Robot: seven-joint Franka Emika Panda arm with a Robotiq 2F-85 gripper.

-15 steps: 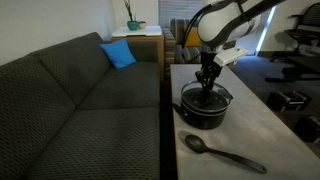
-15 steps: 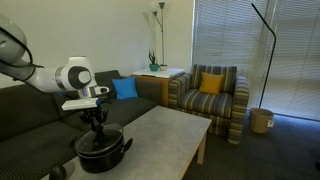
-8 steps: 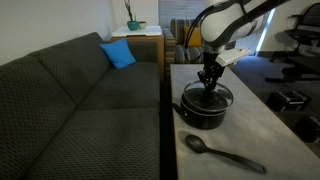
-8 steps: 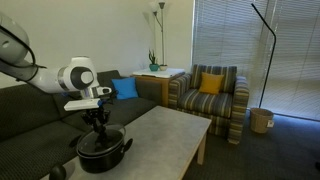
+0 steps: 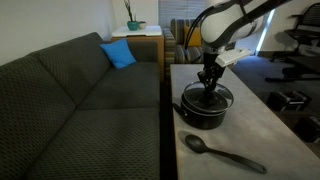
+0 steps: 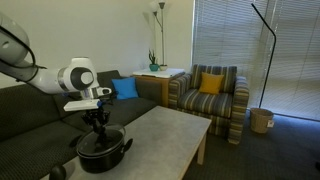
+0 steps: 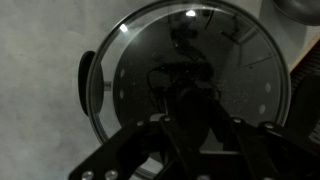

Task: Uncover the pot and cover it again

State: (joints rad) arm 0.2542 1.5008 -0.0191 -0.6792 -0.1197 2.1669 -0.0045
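Note:
The black pot [image 5: 205,110] stands on the pale table [image 5: 262,122], with its glass lid [image 7: 135,55] held just above it. It also shows in an exterior view [image 6: 102,152]. My gripper [image 5: 207,88] points straight down over the middle of the lid, also seen from the side [image 6: 98,128]. In the wrist view my gripper [image 7: 190,95] has its jaws drawn together on the dark knob at the lid's centre. One side handle [image 7: 87,78] of the pot shows at the left of the wrist view.
A long black spoon [image 5: 222,153] lies on the table in front of the pot. A dark sofa [image 5: 80,100] with a blue cushion [image 5: 118,54] runs along the table's side. A striped armchair [image 6: 210,95] stands past the table's far end.
My wrist has shifted very slightly over the pot. The lid is held just above the pot and the gripper stays at the knob.

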